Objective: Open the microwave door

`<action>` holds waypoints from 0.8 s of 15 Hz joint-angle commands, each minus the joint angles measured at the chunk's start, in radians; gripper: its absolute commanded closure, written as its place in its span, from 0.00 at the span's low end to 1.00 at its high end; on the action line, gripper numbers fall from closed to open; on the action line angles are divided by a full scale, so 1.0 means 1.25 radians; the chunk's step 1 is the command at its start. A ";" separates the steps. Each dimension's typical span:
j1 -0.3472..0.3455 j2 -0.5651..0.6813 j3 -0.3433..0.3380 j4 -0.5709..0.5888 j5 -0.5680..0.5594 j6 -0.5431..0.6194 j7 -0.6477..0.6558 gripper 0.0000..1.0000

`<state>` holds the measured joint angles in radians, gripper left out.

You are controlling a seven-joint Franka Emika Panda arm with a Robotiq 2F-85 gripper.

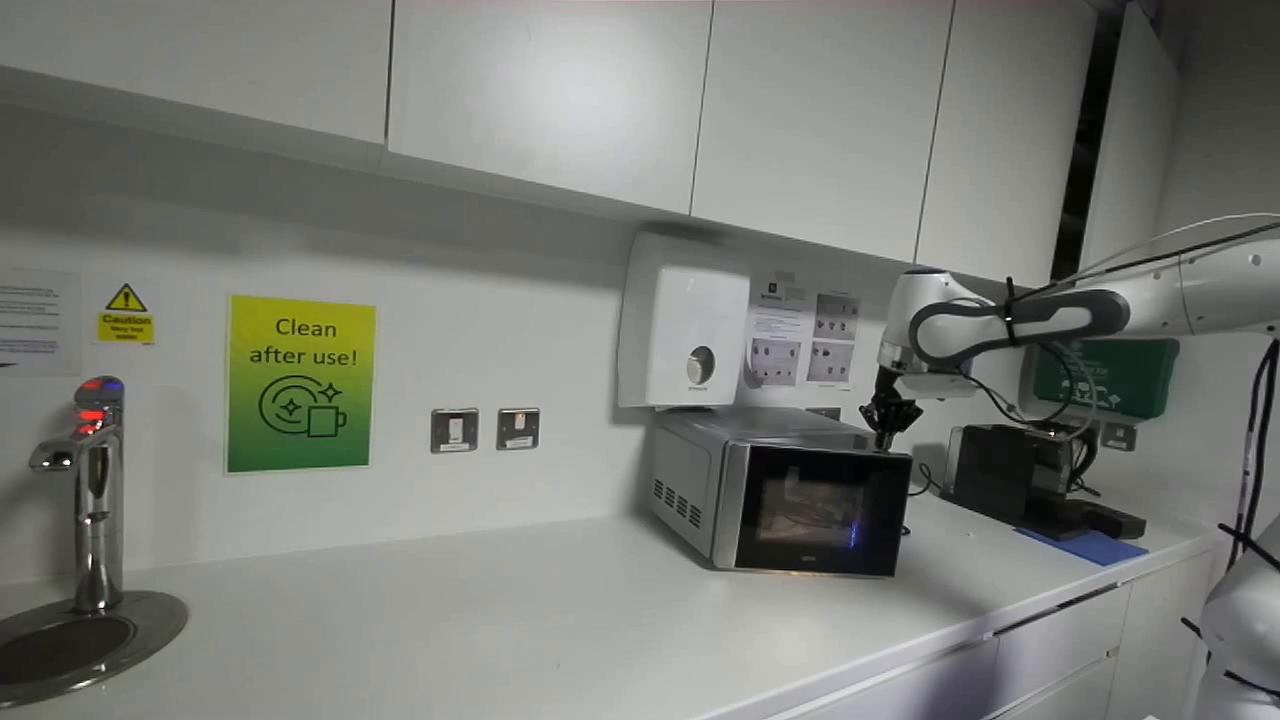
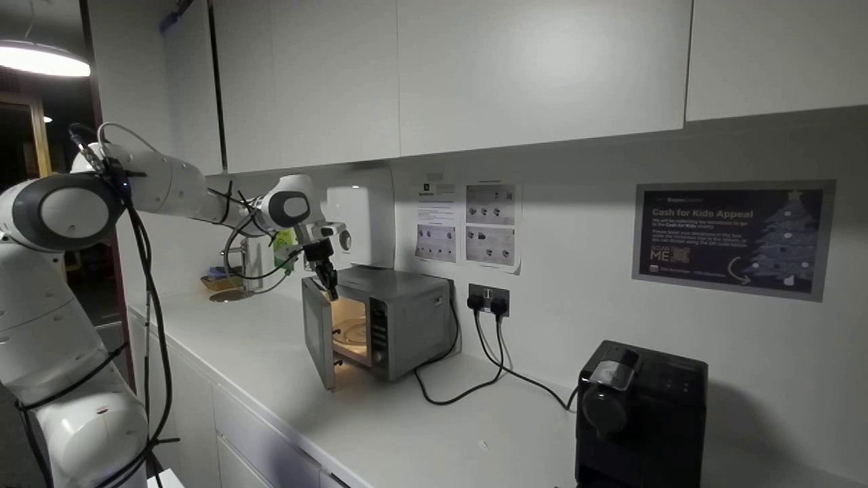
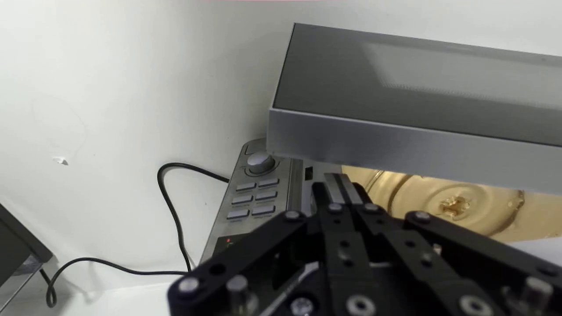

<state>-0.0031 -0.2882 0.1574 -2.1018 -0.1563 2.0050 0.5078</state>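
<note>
Gripper (image 3: 339, 177): fingertips together, just beside door's (image 2: 318, 332) free top corner | Door: ajar, angled toward counter's (image 2: 413, 440) front edge | Microwave (image 2: 420, 329): lit inside, near back edge

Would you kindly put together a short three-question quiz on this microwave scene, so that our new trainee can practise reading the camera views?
1. Multiple choice. How does the door stand?
A) fully shut
B) partly open
C) taken off

2. True or false. The tool is shut and holds nothing.

3. Count. In the wrist view, how many raised buttons show below the knob?

Key
1. B, partly open
2. True
3. Six
</note>
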 commanded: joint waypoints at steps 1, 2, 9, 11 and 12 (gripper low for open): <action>-0.003 -0.027 0.001 -0.029 -0.021 -0.004 0.019 1.00; -0.003 -0.028 0.001 -0.033 -0.022 -0.005 0.019 1.00; 0.006 -0.029 -0.001 -0.049 0.008 -0.014 0.013 1.00; 0.011 -0.028 0.002 -0.050 0.018 -0.018 0.013 1.00; 0.013 -0.028 0.003 -0.051 0.024 -0.019 0.013 1.00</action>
<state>0.0026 -0.2918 0.1593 -2.1491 -0.1491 2.0045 0.5087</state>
